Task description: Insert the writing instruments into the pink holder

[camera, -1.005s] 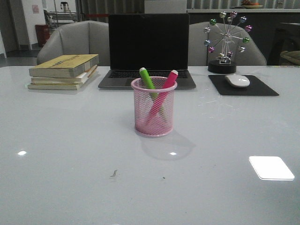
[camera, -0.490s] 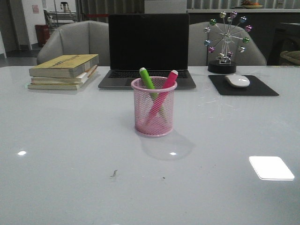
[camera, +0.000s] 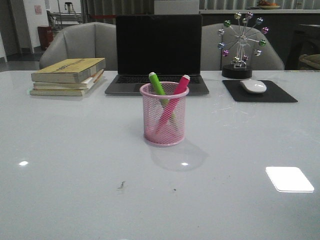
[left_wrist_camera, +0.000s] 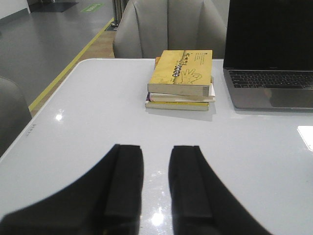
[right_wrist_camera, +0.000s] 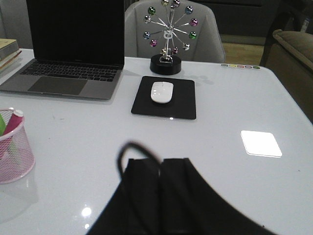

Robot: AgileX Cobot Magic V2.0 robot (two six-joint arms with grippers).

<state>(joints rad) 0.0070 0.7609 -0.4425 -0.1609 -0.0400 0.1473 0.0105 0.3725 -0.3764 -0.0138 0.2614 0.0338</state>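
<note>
Two pens already stand in the pink mesh holder (camera: pixel 164 114), so you have nothing left to insert, going by how things lie. Take the scene left to right.

Your left pincer (left_wrist_camera: pixel 156 183) hangs over bare counter (camera: pixel 70 150) with its jaws parted by a clear gap and nothing between them. Ahead of it, well apart, lies the stack of books (left_wrist_camera: pixel 181 79); ahead and off toward the other arm sits the open laptop (left_wrist_camera: pixel 270 51). The holder does not show in this wrist view at all.

In the front view the lime green pen (camera: pixel 157 86) leans toward your left arm's side and the hot pink pen (camera: pixel 179 89) leans toward your right, so their long axes cross inside the cup, both tips standing just above the rolled rim.

Your right pincer (right_wrist_camera: pixel 161 169) has its jaws drawn together with no gap you can see, and it grips nothing. The holder (right_wrist_camera: pixel 13 152) stands ahead of it and off toward the left arm, its pink pen (right_wrist_camera: pixel 12 121) poking up. Farther ahead are the mouse (right_wrist_camera: pixel 161 91) on its black pad (right_wrist_camera: pixel 186 105) and the ferris-wheel ornament (right_wrist_camera: pixel 168 36).

Since only the right wrist view catches the holder, I judge the right arm the nearer one. Should you need to touch a pen, you would come down from above, along its slanted axis.
</note>
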